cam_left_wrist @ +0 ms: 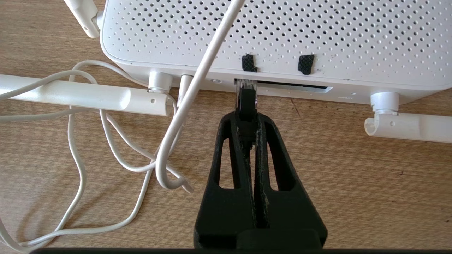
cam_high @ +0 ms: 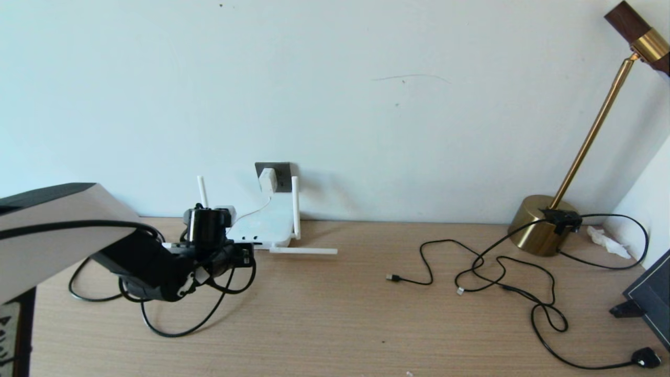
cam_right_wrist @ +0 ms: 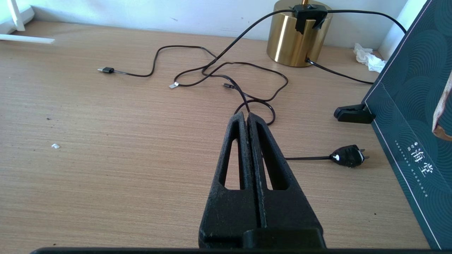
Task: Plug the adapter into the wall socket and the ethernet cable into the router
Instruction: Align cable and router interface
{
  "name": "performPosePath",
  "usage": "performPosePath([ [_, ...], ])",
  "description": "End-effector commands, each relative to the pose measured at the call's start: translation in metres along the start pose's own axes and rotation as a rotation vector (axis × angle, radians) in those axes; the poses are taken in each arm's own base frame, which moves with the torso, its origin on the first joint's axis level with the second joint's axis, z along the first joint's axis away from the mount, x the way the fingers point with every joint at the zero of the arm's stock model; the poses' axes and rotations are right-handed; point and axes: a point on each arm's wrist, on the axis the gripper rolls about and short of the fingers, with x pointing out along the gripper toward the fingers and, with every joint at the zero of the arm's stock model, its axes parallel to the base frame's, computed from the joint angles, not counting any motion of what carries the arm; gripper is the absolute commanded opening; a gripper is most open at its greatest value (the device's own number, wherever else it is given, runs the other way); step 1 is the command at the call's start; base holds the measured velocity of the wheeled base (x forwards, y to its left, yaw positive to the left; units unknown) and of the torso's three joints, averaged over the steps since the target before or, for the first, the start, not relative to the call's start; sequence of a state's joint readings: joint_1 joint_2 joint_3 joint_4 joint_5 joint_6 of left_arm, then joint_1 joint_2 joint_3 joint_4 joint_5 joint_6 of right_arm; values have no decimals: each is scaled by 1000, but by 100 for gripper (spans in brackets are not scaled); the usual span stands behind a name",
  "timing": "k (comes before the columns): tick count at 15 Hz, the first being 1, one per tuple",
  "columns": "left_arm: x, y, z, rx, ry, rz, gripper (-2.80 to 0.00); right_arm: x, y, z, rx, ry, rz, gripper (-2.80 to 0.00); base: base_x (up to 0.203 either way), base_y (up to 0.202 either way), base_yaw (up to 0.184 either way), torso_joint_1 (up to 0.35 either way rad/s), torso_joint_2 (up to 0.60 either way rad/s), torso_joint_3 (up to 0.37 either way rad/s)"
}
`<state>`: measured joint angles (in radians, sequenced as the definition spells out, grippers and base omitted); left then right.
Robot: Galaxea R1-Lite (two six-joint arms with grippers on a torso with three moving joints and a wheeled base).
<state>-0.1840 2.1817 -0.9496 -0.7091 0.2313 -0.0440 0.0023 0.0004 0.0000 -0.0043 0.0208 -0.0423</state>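
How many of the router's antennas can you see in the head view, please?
3: one upright at the router's left, one upright at its right, one lying flat on the desk. A fourth may be hidden behind the arm.

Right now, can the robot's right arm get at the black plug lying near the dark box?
Probably yes. The black plug lies alone on bare desk, beside the right gripper. No cable covers it, and the dark box stands apart. The jaws are shut, so they would have to open first.

Past the tip of the right claw, thin black cables (cam_right_wrist: 226,70) lie in loops on the wooden desk (cam_right_wrist: 106,148). Behind them stands a gold lamp (cam_right_wrist: 298,33). A black plug (cam_right_wrist: 348,156) lies beside the claw, near a dark green box (cam_right_wrist: 409,116)
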Motion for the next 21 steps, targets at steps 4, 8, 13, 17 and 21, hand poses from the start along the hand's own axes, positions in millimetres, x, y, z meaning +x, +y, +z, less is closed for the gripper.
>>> performPosePath([
  [4,1,0,1,-2,-7,1,-280,0,0,0,-1,1,1,-280,0,0,0,0,0,0],
  [8,2,0,1,-2,-7,2,-280,0,0,0,-1,0,1,-280,0,0,0,0,0,0],
  [13,4,-2,2,-2,-11,0,-280,0,0,0,-1,1,1,-280,0,0,0,0,0,0],
  [17,4,-3,4,-2,-17,-4,-280,0,0,0,-1,1,1,-280,0,0,0,0,0,0],
  [21,5,-3,5,-3,-17,-2,-280,0,0,0,-1,0,1,-280,0,0,0,0,0,0],
])
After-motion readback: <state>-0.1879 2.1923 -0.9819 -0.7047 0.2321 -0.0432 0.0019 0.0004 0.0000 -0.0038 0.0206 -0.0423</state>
